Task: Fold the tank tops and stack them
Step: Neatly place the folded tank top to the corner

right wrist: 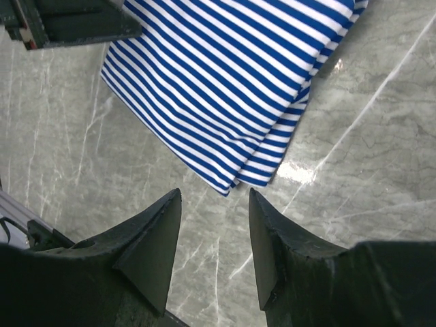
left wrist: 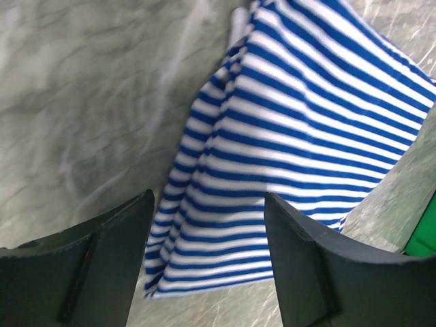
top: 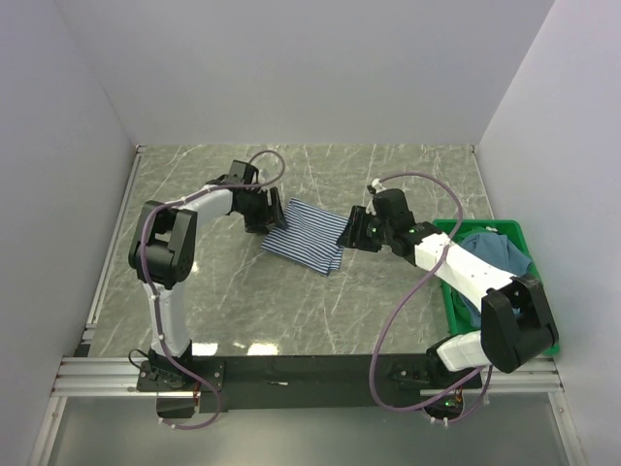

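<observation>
The navy-and-white striped tank top (top: 306,238) lies folded into a flat rectangle on the marble table, also seen in the left wrist view (left wrist: 300,136) and the right wrist view (right wrist: 225,75). The teal-blue tank top (top: 500,250) sits bunched in the green crate (top: 449,291). My left gripper (top: 260,218) hovers at the striped top's left edge, open (left wrist: 208,197), with cloth below the gap and nothing pinched. My right gripper (top: 351,236) is off the fold's right corner, open (right wrist: 214,194) over bare marble.
The green crate stands at the table's right edge beside the right arm; its corner shows in the left wrist view (left wrist: 426,231). The left gripper's body (right wrist: 68,20) appears at the top left of the right wrist view. White walls enclose the table.
</observation>
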